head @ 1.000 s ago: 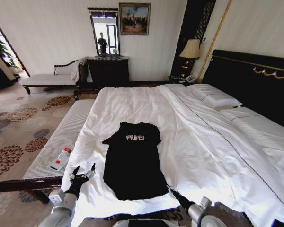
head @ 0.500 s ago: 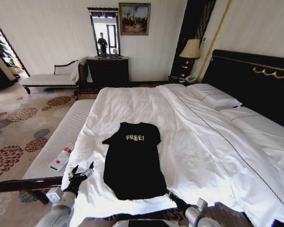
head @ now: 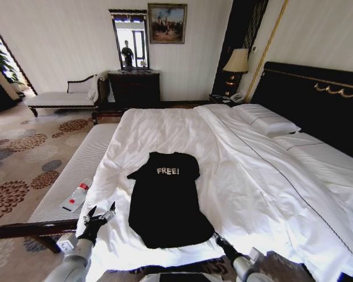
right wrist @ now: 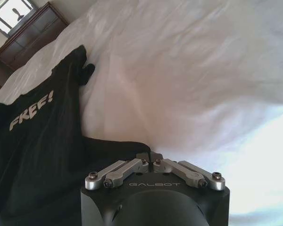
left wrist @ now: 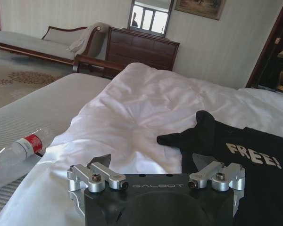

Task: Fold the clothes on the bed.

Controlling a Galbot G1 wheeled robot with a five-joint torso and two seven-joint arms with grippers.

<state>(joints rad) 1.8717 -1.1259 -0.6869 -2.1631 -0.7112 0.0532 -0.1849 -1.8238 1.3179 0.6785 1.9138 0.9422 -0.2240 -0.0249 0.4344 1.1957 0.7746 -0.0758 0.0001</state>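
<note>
**T-shirt still flat; the right gripper has a corner, the fold is not yet made**

Head view: the black T-shirt (head: 166, 200) lies spread out, front up, on the white duvet of the bed (head: 265, 182), near the side edge closest to the robot, its "FREE!" lettering readable and both sleeves out. No part of it is doubled over, so I judge the folding barely begun. One hint of work shows: the near right hem corner is drawn out into a point toward the right gripper (head: 219, 239), which sits low at the mattress edge right at that corner. The left gripper (head: 100, 215) hangs beside the bed's left edge, clear of the cloth, its fingers spread. A plastic bottle (head: 76, 197) lies on the white-cushioned bench (head: 65, 176) alongside.

Left wrist view: the left gripper (left wrist: 152, 162) has its two fingers wide apart with nothing between them. It hovers over the duvet, facing across the bed, the shirt's left sleeve and lettering (left wrist: 236, 160) just ahead and to one side (near, not touching).

Right wrist view: the right gripper (right wrist: 151, 157) has its fingertips brought together, and a fold of the black hem (right wrist: 108, 146) runs right up to them. It looks pinched on the fabric, though the contact itself is partly hidden. All the folds are left to do.
</note>
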